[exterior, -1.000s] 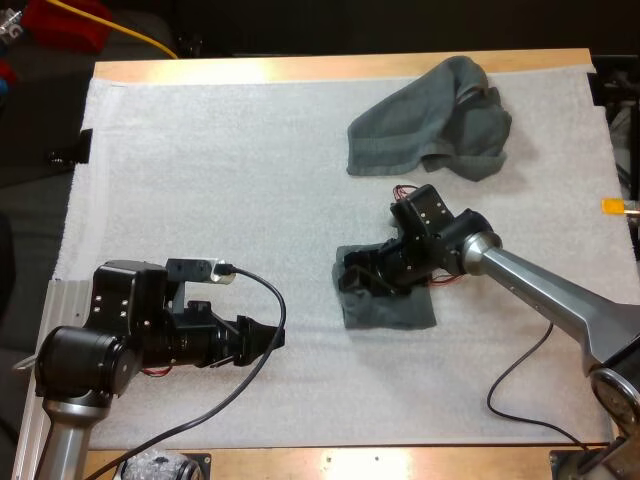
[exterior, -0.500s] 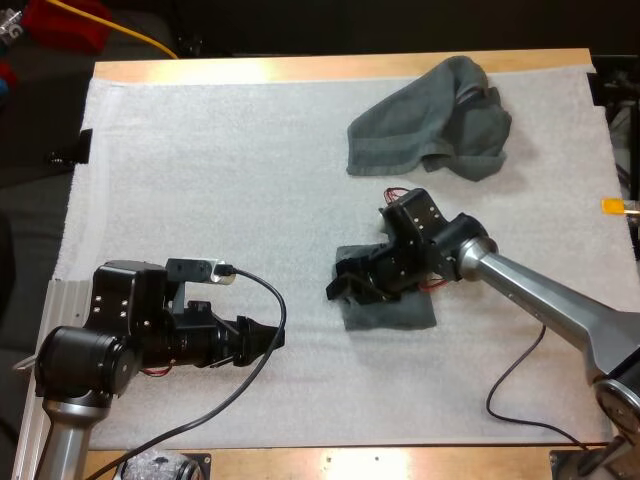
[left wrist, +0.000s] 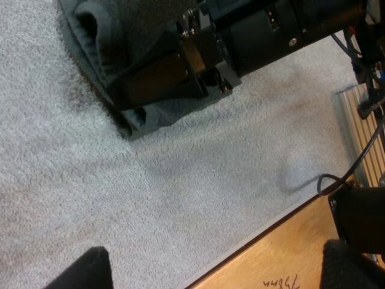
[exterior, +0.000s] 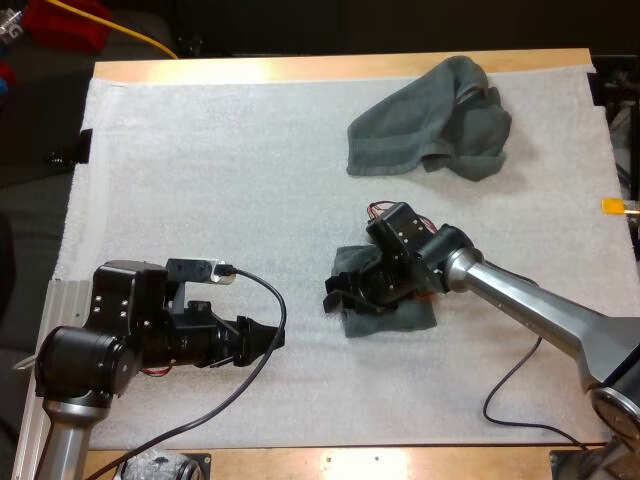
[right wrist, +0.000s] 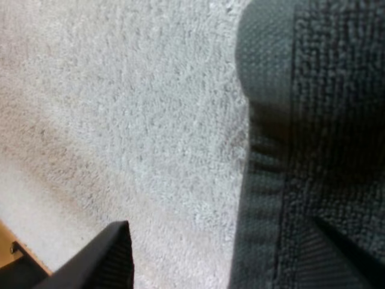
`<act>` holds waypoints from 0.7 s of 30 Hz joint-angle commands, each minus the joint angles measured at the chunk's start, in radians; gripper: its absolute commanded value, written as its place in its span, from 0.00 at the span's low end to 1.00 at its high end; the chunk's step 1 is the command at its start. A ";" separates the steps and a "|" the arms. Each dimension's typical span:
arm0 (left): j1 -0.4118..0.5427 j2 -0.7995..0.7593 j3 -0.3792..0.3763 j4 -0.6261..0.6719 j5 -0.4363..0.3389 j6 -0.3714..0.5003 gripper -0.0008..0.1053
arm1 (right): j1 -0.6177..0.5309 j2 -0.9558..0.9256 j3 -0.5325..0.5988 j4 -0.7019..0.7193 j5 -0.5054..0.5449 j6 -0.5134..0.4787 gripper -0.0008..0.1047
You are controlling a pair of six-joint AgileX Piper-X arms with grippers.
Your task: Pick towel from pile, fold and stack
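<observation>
The folded towel [exterior: 395, 312], a small dark grey-green square, lies flat on the white mat [exterior: 200, 200] a little right of the middle. Its left edge is bunched into a rounded fold, and the woven hem runs along that side. The right hand [exterior: 338, 297] sits low at this left edge, with its arm reaching in across the towel from the right. It is released. In the right wrist view its two black fingers [right wrist: 96, 259] stand wide apart, one over bare mat and the other over the towel's terry surface, with the hem between them. The fingers pinch no cloth.

The crumpled towel [exterior: 430, 120] lies well apart from the folded one, near the mat's far right corner. It is loosely heaped, with one flap spread toward the left.

The left hand [exterior: 272, 338] is held high over the mat's near left part, pointing toward the folded towel and well short of it. It too is released, its fingers [left wrist: 78, 271] spread wide over bare mat and clear of everything. The wooden tabletop [exterior: 300, 68] shows as a strip beyond the mat's far edge.
</observation>
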 commanded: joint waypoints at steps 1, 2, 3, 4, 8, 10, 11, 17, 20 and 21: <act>0.002 -0.006 -0.007 0.005 0.011 0.007 0.65 | 0.000 0.001 -0.003 0.000 -0.002 -0.010 0.56; 0.002 -0.006 -0.007 0.005 0.011 0.007 0.65 | 0.000 -0.009 -0.003 -0.005 0.000 -0.021 0.56; 0.002 -0.006 -0.007 0.005 0.011 0.007 0.65 | 0.000 -0.017 -0.003 -0.007 0.005 -0.027 0.56; 0.002 -0.006 -0.007 0.005 0.011 0.007 0.65 | 0.000 -0.029 -0.003 -0.008 0.016 -0.035 0.56; 0.002 -0.006 -0.007 0.003 0.011 0.007 0.65 | 0.000 -0.111 -0.003 0.007 0.132 -0.068 0.56; 0.002 -0.006 -0.007 -0.001 0.011 0.007 0.65 | 0.000 -0.149 -0.003 0.023 0.188 -0.077 0.56; 0.002 -0.006 -0.007 -0.003 0.011 0.007 0.65 | 0.000 -0.177 -0.003 0.038 0.222 -0.087 0.56; 0.002 -0.006 -0.007 -0.034 0.011 0.007 0.65 | 0.000 -0.296 -0.003 0.130 0.383 -0.111 0.71; 0.002 -0.006 -0.007 -0.063 0.011 0.007 0.65 | 0.000 -0.347 -0.003 0.181 0.442 -0.119 0.72; 0.002 -0.006 -0.007 -0.070 0.011 0.007 0.65 | 0.000 -0.362 -0.003 0.193 0.453 -0.129 0.72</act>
